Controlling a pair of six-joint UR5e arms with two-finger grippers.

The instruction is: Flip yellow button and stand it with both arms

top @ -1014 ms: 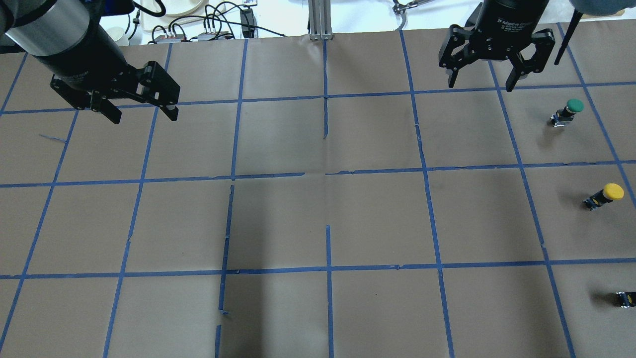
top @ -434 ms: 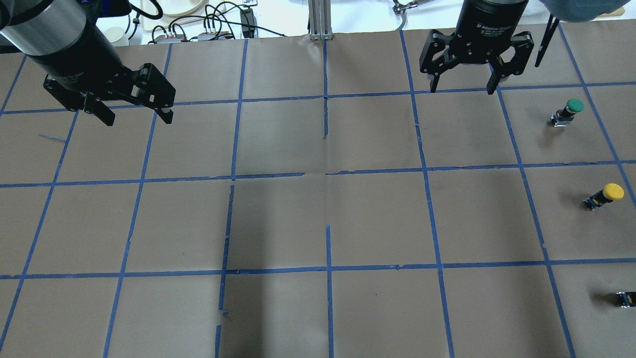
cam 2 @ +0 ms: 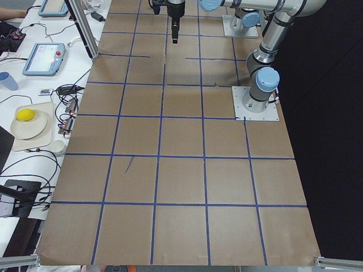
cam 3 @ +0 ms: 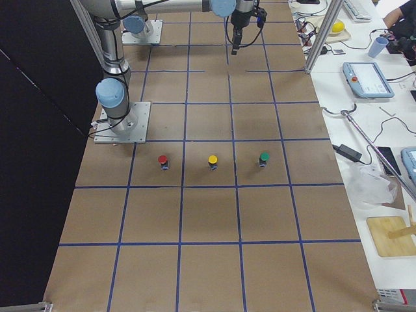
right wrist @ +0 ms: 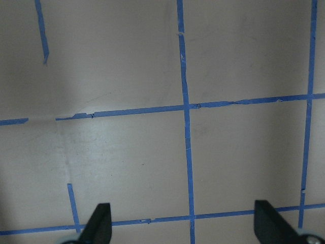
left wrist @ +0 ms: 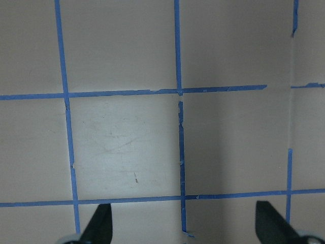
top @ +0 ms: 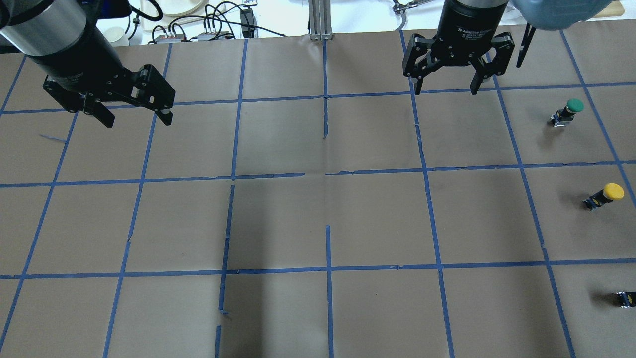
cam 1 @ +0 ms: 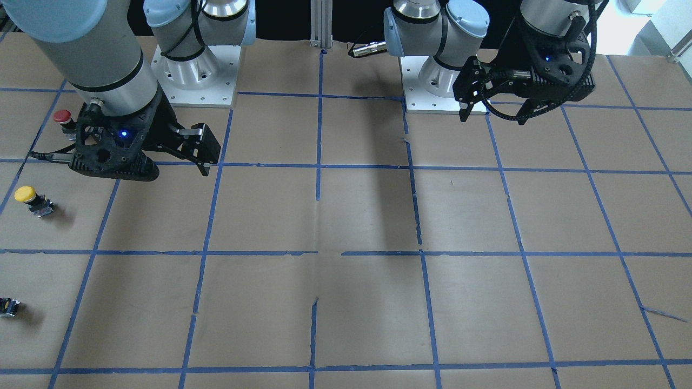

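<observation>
The yellow button [top: 606, 195] is far out on the right side of the table; it appears to stand with its yellow cap on top. It also shows in the front view [cam 1: 30, 199] and in the right side view [cam 3: 212, 161]. My right gripper [top: 445, 89] is open and empty, high over the back of the table, well left of and behind the button. My left gripper [top: 136, 121] is open and empty over the back left. Both wrist views show only brown paper and blue tape between open fingertips [left wrist: 99, 226] [right wrist: 99, 223].
A green-capped button [top: 569, 112] stands behind the yellow one, and a red-capped one stands in front of it at the right edge. The red-capped button [cam 1: 64, 118] stands near the right arm. Blue tape grids the brown paper. Cables lie beyond the back edge.
My right gripper has moved left and very slightly to the front in the overhead view, away from the buttons. My left gripper has shifted only slightly. Both stayed open.
</observation>
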